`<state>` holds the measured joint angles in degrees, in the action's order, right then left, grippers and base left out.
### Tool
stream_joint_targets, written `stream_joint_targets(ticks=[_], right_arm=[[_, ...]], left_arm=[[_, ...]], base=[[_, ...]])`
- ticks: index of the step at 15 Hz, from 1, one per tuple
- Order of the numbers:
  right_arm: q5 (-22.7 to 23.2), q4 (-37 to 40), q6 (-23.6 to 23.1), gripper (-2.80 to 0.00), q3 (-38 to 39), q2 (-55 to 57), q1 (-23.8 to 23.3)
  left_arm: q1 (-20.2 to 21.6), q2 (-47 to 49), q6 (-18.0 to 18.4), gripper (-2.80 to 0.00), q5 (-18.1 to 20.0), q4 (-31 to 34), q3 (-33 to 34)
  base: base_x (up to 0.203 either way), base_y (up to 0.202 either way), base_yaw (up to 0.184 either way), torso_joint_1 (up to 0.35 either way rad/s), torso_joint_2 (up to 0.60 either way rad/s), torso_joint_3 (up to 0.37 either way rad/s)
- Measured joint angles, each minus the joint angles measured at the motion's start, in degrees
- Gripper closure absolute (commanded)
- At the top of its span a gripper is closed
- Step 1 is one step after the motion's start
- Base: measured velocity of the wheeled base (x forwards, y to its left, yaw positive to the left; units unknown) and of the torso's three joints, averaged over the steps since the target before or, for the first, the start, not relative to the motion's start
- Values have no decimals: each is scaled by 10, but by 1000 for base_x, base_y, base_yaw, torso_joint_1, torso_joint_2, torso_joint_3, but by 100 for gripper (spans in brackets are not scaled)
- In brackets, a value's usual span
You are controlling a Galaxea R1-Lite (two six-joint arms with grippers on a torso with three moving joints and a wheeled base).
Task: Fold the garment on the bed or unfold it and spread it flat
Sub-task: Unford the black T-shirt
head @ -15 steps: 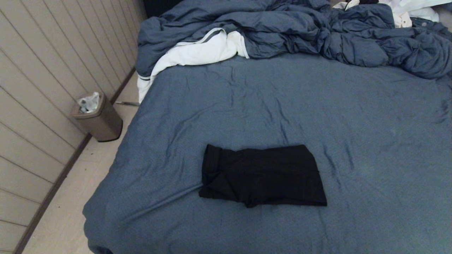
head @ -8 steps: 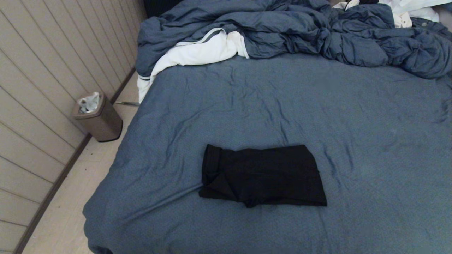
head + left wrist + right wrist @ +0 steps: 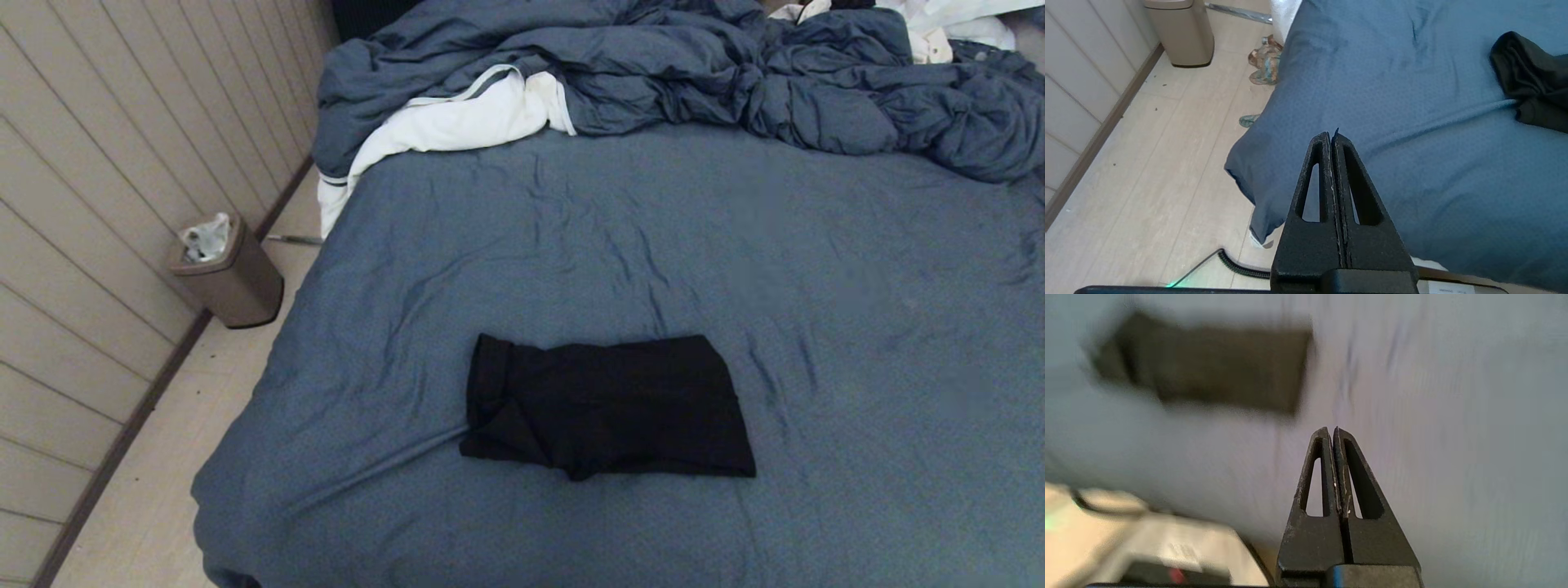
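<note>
My left gripper (image 3: 1332, 134) has its fingers pressed together on nothing, over the bed's (image 3: 571, 212) near corner. My right gripper (image 3: 1332, 429) is pinched closed too — empty, above the sheet. The garment (image 3: 608, 406) lies folded on the bed — no lettering shows.

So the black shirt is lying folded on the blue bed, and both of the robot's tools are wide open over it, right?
Not quite. The black shirt does lie folded on the blue bed, but both tools are shut, not open. The left wrist view shows the left tool with its fingers pressed together, and the right wrist view shows the same for the right tool.
</note>
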<state>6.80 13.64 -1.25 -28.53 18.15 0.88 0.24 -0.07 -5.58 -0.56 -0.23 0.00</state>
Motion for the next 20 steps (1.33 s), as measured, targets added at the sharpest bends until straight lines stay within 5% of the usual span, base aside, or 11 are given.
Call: stream_joint_targets(ticks=[6,12,17,20], right_arm=[[18,50,72,0,-329,343,45],[0,194,128,0,-624,660,221],[-100,240,130,0,-680,805,396],[-117,239,125,0,-691,866,438]], left_arm=[[0,0,0,0,0,0,0],[0,0,0,0,0,0,0],[0,0,0,0,0,0,0],[0,0,0,0,0,0,0]], base=[[0,0,0,0,0,0],[0,0,0,0,0,0],[0,0,0,0,0,0],[0,0,0,0,0,0]])
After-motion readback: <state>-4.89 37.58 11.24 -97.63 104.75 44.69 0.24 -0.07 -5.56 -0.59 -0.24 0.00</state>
